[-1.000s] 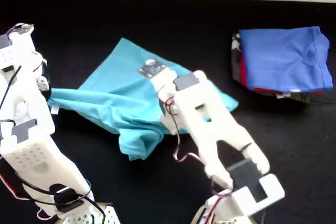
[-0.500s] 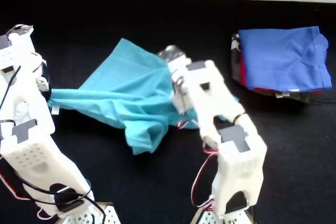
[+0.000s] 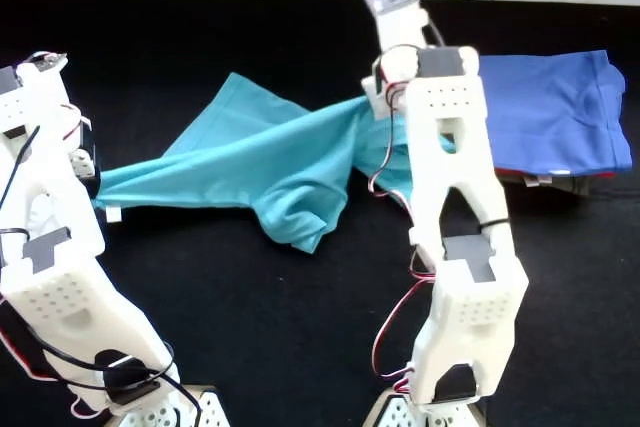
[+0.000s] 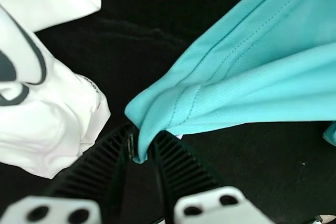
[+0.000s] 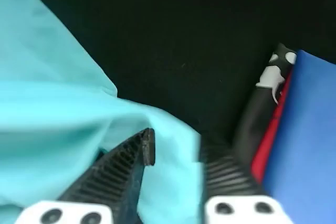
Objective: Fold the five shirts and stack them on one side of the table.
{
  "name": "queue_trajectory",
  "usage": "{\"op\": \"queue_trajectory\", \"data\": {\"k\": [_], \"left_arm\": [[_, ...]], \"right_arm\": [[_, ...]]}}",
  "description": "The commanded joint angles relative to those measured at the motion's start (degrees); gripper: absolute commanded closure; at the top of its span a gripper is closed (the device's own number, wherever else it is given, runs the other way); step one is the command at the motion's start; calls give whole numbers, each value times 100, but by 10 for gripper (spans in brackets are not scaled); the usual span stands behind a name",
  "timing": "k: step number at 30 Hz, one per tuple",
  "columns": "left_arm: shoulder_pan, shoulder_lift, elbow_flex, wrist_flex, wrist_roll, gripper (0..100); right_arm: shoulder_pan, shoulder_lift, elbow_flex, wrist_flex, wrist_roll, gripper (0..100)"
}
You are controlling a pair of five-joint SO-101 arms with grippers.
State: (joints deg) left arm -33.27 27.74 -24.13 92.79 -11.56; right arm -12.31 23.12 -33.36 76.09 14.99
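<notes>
High view: right arm (image 3: 452, 137) outstretched (end effector (image 5: 178, 145) over teal shirt (image 3: 255, 162)).

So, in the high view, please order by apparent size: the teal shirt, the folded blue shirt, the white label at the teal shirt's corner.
Largest: teal shirt, spread wide.
Then: blue shirt, folded.
Smallest: white label, clearly.

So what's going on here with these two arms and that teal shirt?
Two robot arms work on one teal shirt spread between them over the black table. The left arm has its jaws shut on one end, at the left side of the table. The right arm has its jaws open over the other end, beside a stack of folded shirts with a blue one on top.
</notes>
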Motion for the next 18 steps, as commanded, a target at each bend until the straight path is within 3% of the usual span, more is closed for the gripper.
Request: {"op": "queue_trajectory", "data": {"k": [1,8,16,18], "left_arm": [[-48,-75,-48,0,-53,991],[-40,-75,-66,-70,-44,991],[-365,-22,-848,-378,-35,991],[-391,-22,-901,-563,-53,991]], "right_arm": [[13,-92,-875,760,-422,743],[-945,-66,-1165,2202,-158,801],[-1930,-57,-57,2237,-53,998],[-2202,-57,418,2220,-44,985]]}}
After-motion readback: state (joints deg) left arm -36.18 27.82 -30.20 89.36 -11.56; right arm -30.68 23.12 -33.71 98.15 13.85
